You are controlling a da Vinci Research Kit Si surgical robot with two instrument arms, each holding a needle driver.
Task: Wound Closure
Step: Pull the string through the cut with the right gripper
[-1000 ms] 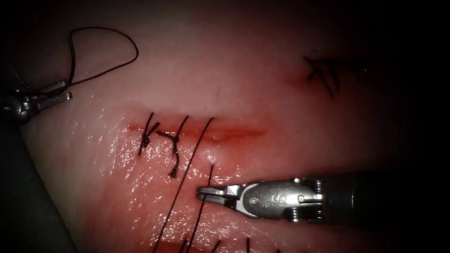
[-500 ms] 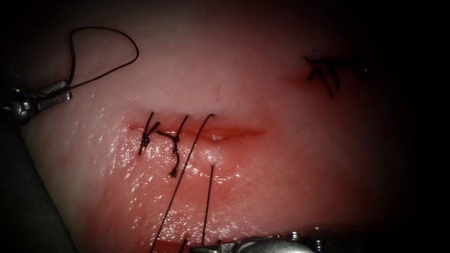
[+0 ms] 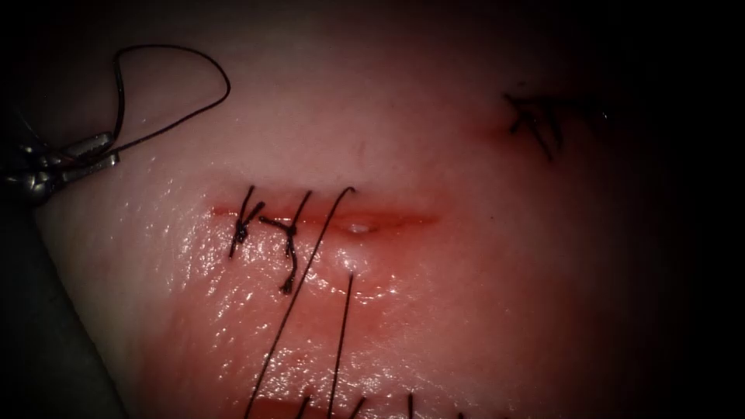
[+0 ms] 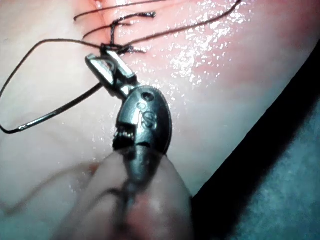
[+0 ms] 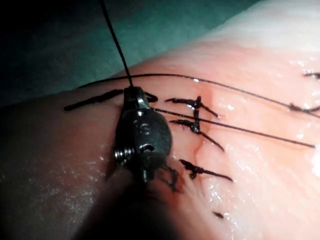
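The cut [image 3: 388,219] runs across the tissue [image 3: 434,155]; its left part carries two knotted stitches [image 3: 242,225] [image 3: 289,240]. A third pass of thread [image 3: 310,264] crosses the cut, and both its strands run down out of the picture. At the far left, off the cut's left end, my left tool [image 3: 113,149] [image 4: 97,56] is shut on a dark loop of thread [image 3: 209,66]. Part of that loop is the needle. My right tool [image 5: 131,91] is shut on a thread strand [image 5: 114,37] that rises from its tip.
An older dark stitch [image 3: 535,120] marks the tissue at the upper right. Red fluid [image 3: 310,341] wets the tissue below the cut. Short thread ends [image 3: 410,403] poke up at the lower edge. The tissue's left edge drops to a dark surface [image 3: 46,334].
My right tool has drawn back downward out of the endoscope picture, pulling its thread strand with it. The left tool and its loop have stayed put.
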